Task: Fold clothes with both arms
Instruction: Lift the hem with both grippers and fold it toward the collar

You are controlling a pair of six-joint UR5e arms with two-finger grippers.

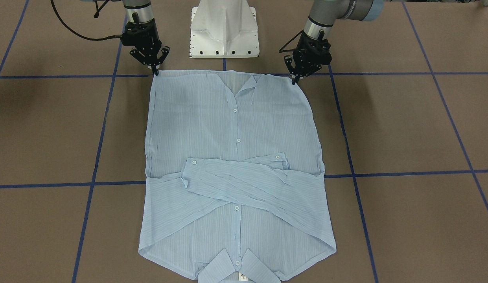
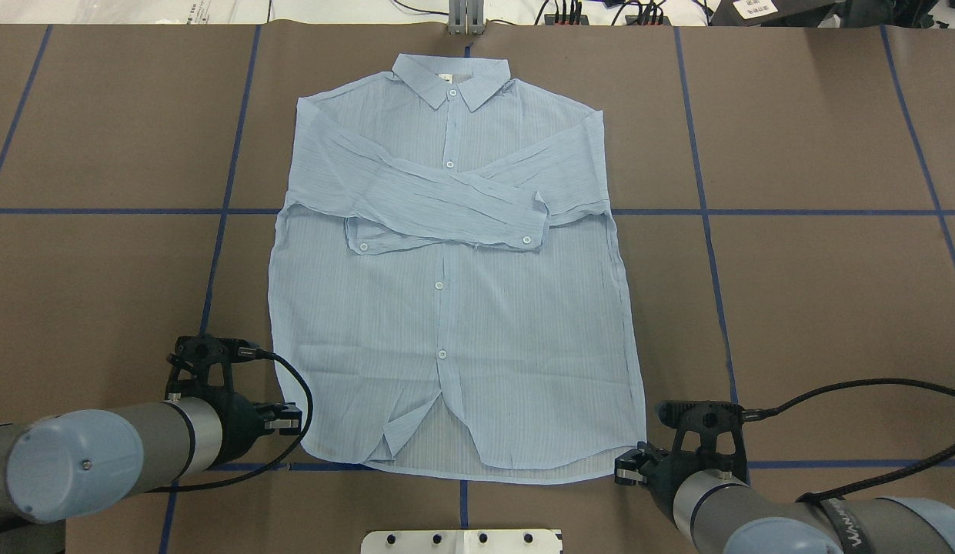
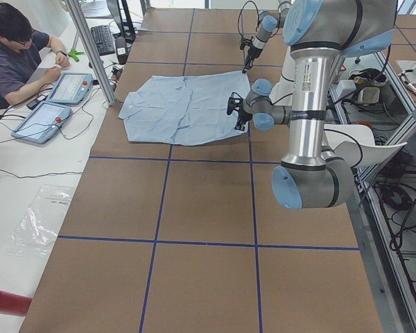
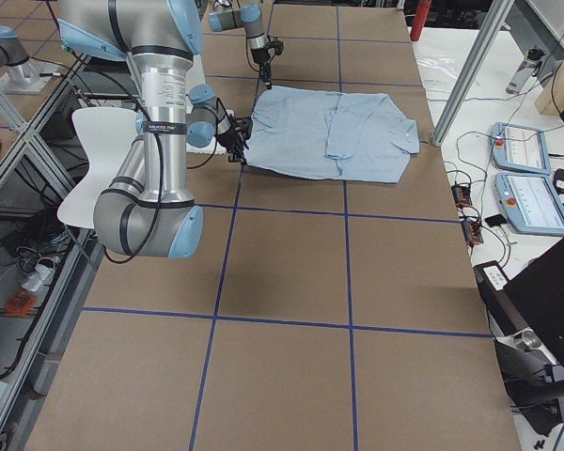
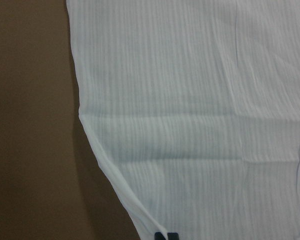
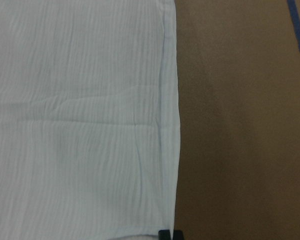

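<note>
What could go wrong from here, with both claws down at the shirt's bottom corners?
The left claw and right claw seem to pinch only the very corners of the thin shirt, so the hem may slip free when lifted. The crossed sleeves lie loose on the chest and could slide or unfold as the hem is carried over. The turned-up flap at the hem opening could get creased in.

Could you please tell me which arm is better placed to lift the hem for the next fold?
Neither alone: the left gripper sits at the left hem corner of the shirt, the right gripper at the right one, jaws seemingly closed, so both should lift together.
</note>
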